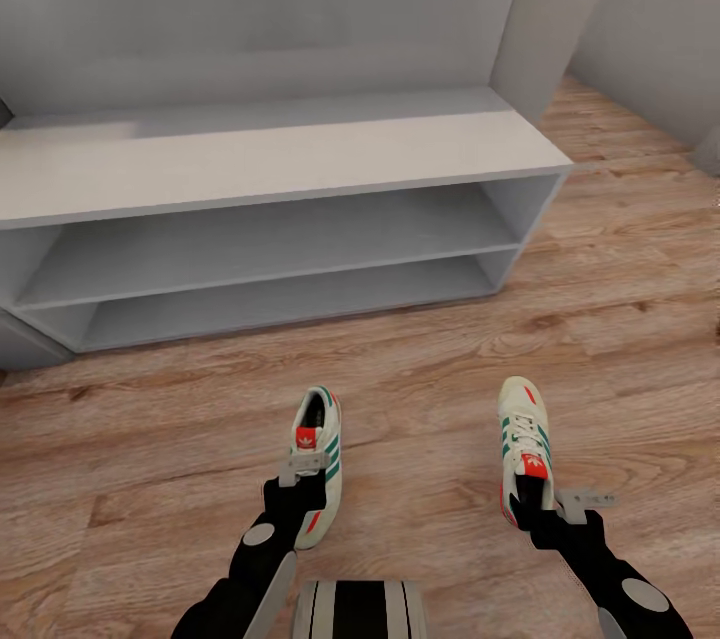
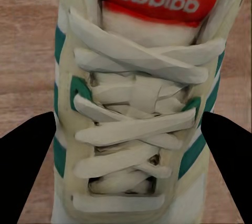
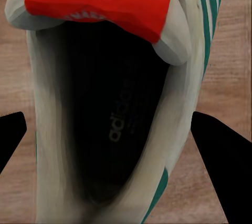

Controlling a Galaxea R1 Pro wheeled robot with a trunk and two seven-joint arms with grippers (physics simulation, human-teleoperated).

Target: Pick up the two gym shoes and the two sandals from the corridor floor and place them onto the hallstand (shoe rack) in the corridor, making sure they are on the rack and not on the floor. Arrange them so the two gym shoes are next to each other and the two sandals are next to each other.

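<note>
**Two gym shoes held, one in each end effector**

Head view: two gym shoes are held above the corridor floor (image 1: 420, 379), well apart, the right toe pointing toward the hallstand (image 1: 280, 169), the left toe away from it. The left gym shoe (image 1: 322, 459) sits in the left end effector (image 1: 300, 479); the right gym shoe (image 1: 525, 449) sits in the right end effector (image 1: 545, 509). Bare planks separate the shoes from the hallstand. Its flat top and two open shelf levels carry nothing. A grey wall panel rises at its right end, with floor continuing past it.

Left wrist view: the left shoe's laces and red tongue patch sit between two dark fingers (image 2: 26, 166), closed on the shoe's sides, holding it.

Right wrist view: the right shoe's dark opening lies between two fingers holding the shoe.
</note>
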